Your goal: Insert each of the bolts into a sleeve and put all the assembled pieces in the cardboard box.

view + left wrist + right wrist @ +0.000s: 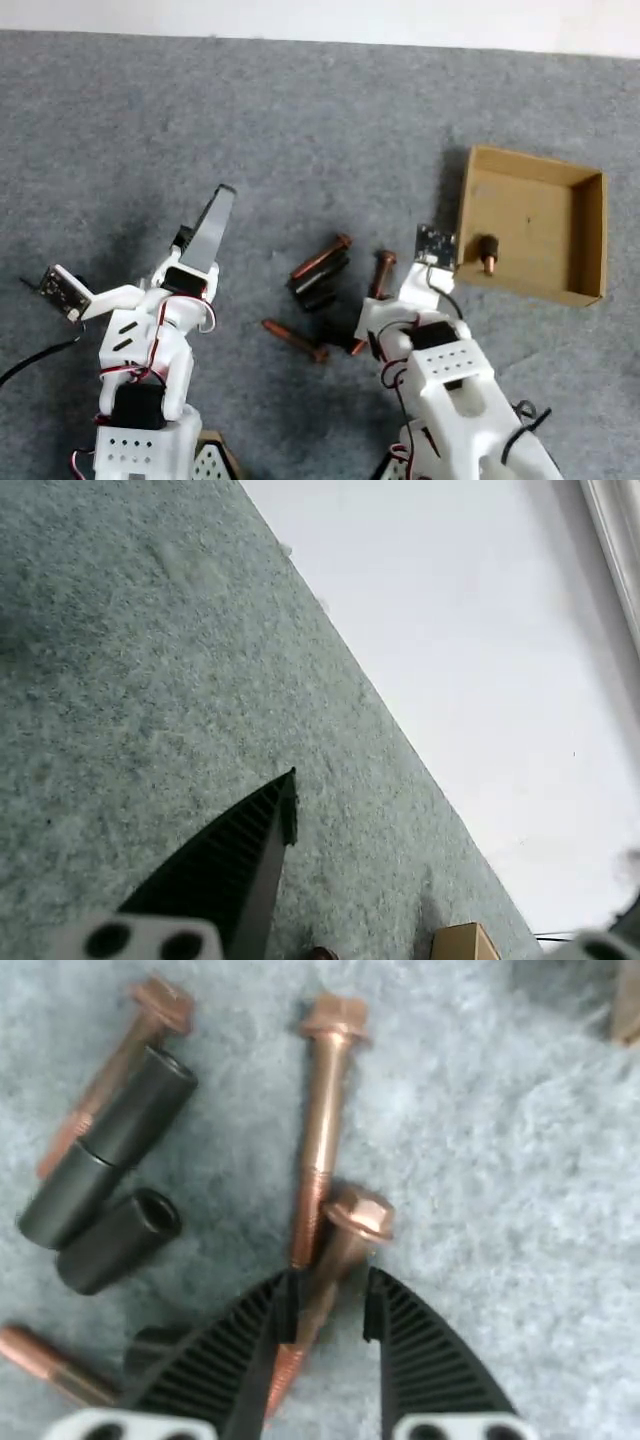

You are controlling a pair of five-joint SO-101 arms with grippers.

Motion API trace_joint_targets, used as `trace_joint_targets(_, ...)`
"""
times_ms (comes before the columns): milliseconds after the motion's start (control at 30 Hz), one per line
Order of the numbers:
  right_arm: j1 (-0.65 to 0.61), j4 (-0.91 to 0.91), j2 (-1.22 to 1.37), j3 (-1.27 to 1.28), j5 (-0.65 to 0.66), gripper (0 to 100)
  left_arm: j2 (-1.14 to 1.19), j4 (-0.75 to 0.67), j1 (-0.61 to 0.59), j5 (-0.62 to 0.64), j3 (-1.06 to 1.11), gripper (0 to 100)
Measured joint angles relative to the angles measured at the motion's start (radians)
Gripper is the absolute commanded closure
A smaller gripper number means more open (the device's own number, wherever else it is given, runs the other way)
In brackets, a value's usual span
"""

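Kid: Where is the right pincer (330, 1295)?

Friend: Low over the grey carpet (200, 110), right at the loose bolts. It is open about a quarter. One bolt (340, 1240) lies slanted between its fingers (420, 1360). The bolt sits right up against one finger, and there is a gap on the other side. So it is not squeezed.

Kid: Are more bolts close by?

Friend: Yes. A second bolt (322, 1120) lies just past the fingertips, and its thin end touches the first one. A third bolt (115, 1070) lies along the black sleeves (140, 1110), touching them. The sleeves lie in a little bunch beside the pincer. A fourth bolt (295, 340) lies by itself on the carpet, between the two arms.

Kid: And the cardboard box (585, 235)?

Friend: It sits on the carpet next to the right arm, on the side away from the left arm, apart from the loose bolts. One finished piece (487, 252), a bolt with a sleeve on it, is inside. It is close to the wall nearest the pincer.

Kid: What about the left pincer (208, 232)?

Friend: It points out over the carpet, well apart from the bolts and the sleeves. It is open and holds nothing. Carpet shows right beside its dark finger (230, 880).
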Motion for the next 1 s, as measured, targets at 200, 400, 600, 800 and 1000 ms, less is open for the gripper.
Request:
trace_joint_targets(200,0.029,-0.006,0.233,-0.092,0.0,90.3,0.0,0.0,0.0,0.0,0.0,50)
trace_joint_targets(400,0.044,0.075,0.396,-0.235,0.005,90.4,0.0,0.0,0.0,0.0,0.0,50)
trace_joint_targets(600,0.044,0.086,0.417,-0.255,0.006,95.4,0.0,0.0,0.0,0.0,0.0,50)
trace_joint_targets(800,0.058,0.086,0.42,-0.249,0.054,99.4,0.0,0.0,0.0,0.0,0.0,50)
trace_joint_targets(1000,0.058,0.086,0.422,-0.252,0.08,99.4,0.0,0.0,0.0,0.0,0.0,50)
